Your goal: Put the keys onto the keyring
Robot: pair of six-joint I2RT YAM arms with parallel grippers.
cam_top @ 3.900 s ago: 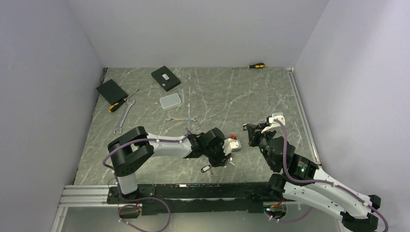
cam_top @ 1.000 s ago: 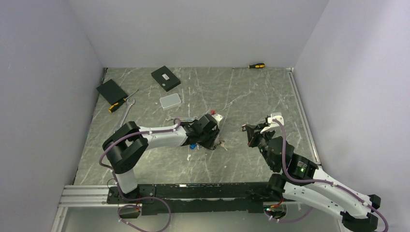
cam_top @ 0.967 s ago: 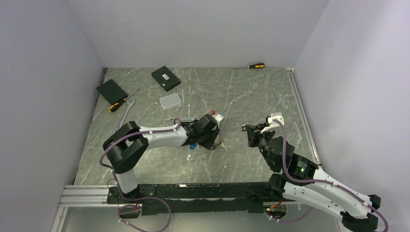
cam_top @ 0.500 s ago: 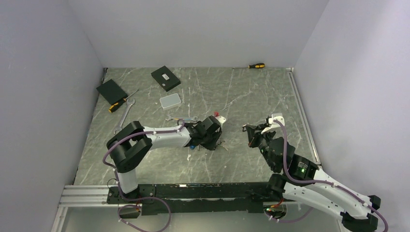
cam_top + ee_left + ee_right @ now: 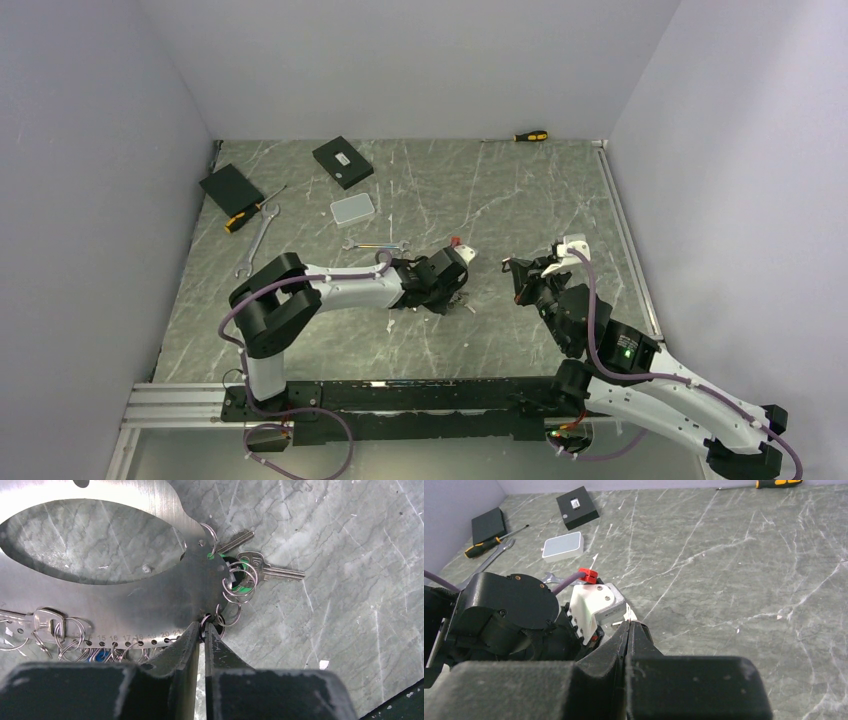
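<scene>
Keyring: a flat brushed-metal plate (image 5: 125, 600) with a big oval cut-out and a row of small numbered holes along one edge. It lay flat on the grey marbled table (image 5: 350, 555), mid-table, under the left arm's wrist.
Keys: two silver keys (image 5: 270, 571) stuck out past the plate's rim on split rings, beside a green tag (image 5: 243, 587). More rings and one key were bunched along the numbered edge.
Left gripper (image 5: 202, 630): drawn narrow, tips either side of a small split ring (image 5: 206, 621) at the plate's edge, its wire in the slit between them.
Right gripper (image 5: 628, 626): fingers pressed together, nothing between. It hung above the table, pointed at the left wrist, near but apart.
Beyond the left arm: a small wrench (image 5: 375, 245), just past the forearm.
Far left: a long wrench (image 5: 255, 245), a yellow-handled screwdriver (image 5: 245, 215), two black boxes (image 5: 342, 161) and a pale flat box (image 5: 352, 208).
Back wall: a second screwdriver (image 5: 530, 135).
</scene>
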